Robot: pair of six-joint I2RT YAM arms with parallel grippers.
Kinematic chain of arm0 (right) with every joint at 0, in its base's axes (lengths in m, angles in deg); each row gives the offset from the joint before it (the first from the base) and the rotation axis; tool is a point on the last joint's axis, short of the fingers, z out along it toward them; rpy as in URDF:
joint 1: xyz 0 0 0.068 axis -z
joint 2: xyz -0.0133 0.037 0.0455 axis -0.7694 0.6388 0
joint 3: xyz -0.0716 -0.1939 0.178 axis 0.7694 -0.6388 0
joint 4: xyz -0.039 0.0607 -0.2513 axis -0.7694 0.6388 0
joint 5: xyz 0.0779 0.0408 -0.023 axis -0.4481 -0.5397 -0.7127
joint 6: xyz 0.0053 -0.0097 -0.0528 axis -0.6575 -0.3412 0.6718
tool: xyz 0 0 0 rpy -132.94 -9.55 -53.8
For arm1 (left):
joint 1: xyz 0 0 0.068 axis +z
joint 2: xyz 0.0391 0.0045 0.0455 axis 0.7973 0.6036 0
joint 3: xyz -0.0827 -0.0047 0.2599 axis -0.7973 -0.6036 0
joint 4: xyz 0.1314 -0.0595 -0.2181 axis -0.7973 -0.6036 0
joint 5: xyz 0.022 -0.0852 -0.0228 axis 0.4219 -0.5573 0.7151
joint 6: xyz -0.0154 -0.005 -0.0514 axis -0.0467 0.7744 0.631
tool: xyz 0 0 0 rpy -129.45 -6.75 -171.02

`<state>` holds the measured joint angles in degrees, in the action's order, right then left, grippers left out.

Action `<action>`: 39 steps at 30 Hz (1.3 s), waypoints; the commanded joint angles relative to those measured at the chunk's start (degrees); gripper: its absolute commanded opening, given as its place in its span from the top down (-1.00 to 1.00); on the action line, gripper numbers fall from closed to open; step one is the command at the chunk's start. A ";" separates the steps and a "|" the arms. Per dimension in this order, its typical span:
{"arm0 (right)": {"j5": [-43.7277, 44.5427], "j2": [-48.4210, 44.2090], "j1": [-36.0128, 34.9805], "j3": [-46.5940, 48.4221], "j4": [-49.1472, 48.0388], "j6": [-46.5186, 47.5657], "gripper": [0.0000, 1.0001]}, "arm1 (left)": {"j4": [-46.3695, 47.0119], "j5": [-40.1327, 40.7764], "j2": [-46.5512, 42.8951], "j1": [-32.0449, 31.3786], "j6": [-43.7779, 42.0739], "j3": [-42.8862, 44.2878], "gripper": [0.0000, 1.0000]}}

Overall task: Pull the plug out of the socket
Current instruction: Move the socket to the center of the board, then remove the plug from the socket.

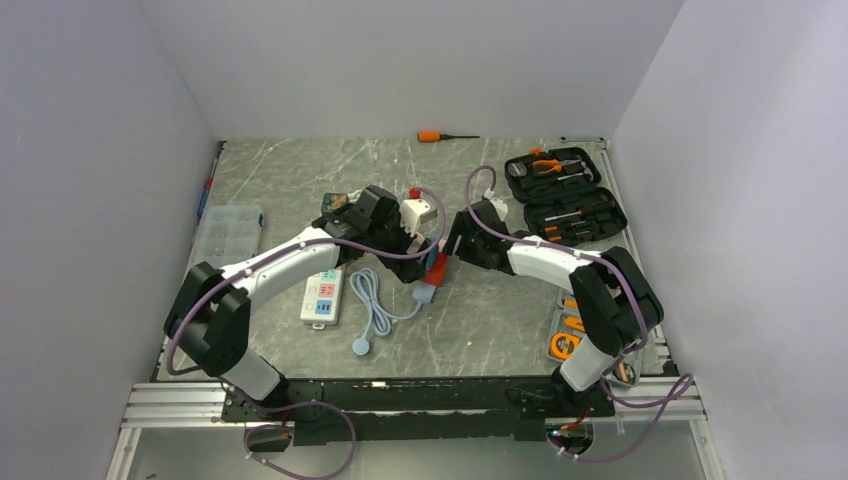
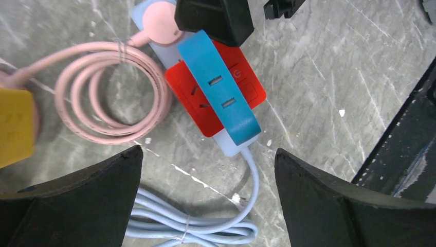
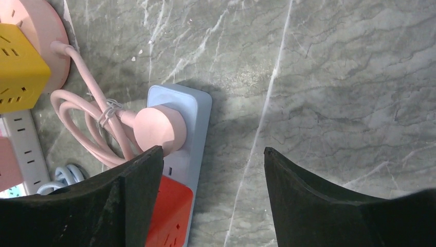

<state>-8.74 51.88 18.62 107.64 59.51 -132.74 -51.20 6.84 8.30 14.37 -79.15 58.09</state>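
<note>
Pink round plug [image 3: 158, 128] sits pushed into one end of the pale blue power strip [image 3: 198, 110], left end effector [image 2: 208, 152] and right end effector [image 3: 212, 150] both spread above it; unpinned, that strip may lift along.

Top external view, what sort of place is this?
Likely a robot lab test cell: plain white walls enclose a marble-patterned table, an aluminium rail runs along its near edge, and an open tool case lies out.
</note>
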 commanded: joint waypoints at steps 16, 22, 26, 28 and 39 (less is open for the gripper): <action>-1.92 -2.35 5.88 -0.86 3.03 4.32 -0.63 | -13.70 21.14 0.76 -3.93 -3.58 17.38 -0.99; -1.28 -3.25 7.00 -0.80 2.94 4.72 -0.64 | -25.28 28.56 -4.49 -0.02 -5.98 25.52 -0.99; -2.05 -4.26 7.25 -1.14 1.52 3.79 -0.65 | -26.49 20.90 -4.08 -0.11 -7.19 24.17 -0.76; -2.68 -4.50 7.25 -0.85 1.30 3.57 -0.65 | -19.24 19.89 -7.46 -2.00 -5.75 14.75 -0.97; -4.61 -7.17 7.38 -1.75 -0.83 4.34 -0.68 | -12.21 26.46 -5.10 -14.58 2.08 2.25 -0.99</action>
<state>-11.52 46.61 25.79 105.97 61.43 -128.68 -66.23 31.46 4.06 2.35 -80.73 57.50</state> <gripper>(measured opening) 0.840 0.994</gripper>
